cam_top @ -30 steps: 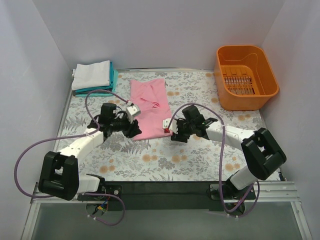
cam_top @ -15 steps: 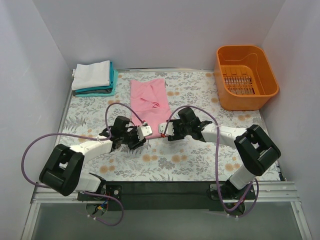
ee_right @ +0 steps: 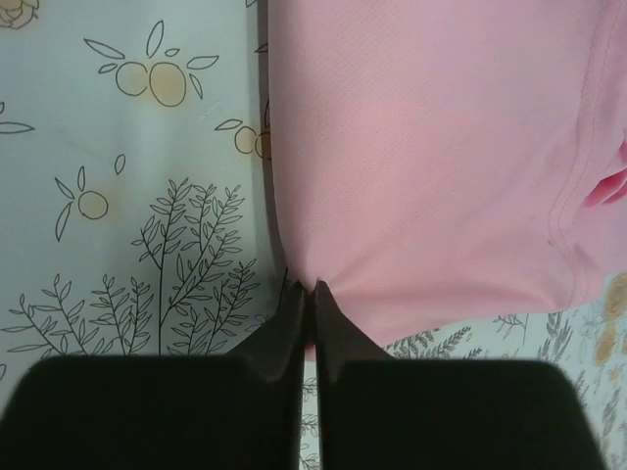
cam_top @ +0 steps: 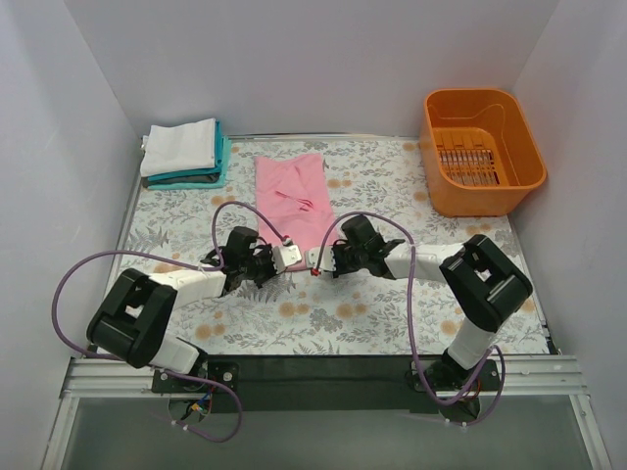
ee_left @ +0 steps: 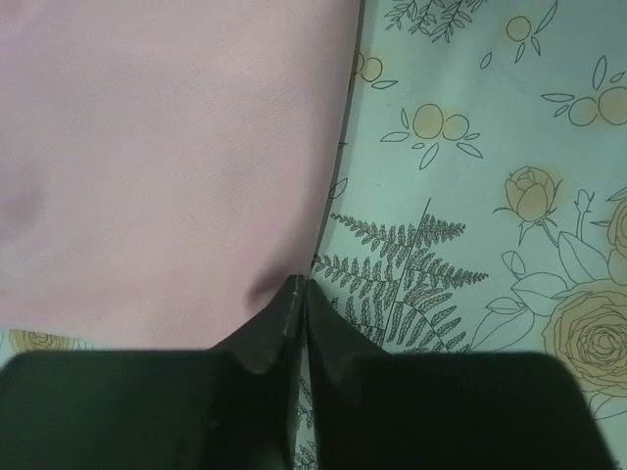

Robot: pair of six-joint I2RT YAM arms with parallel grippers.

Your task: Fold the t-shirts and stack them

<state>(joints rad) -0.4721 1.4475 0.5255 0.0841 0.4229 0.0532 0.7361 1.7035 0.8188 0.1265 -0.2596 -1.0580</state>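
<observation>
Left tool and right tool each clamped on the pink t-shirt (its near edge, puckered).

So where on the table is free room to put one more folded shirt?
Free: the tablecloth between the pink shirt and the orange basket, and the strip nearer than the left gripper and right gripper. Crowded: the shirt's near edge, which both pinch.

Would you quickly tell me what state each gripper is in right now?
Left gripper: shut on the pink t-shirt, at its near edge.
Right gripper: shut on the same edge.
</observation>
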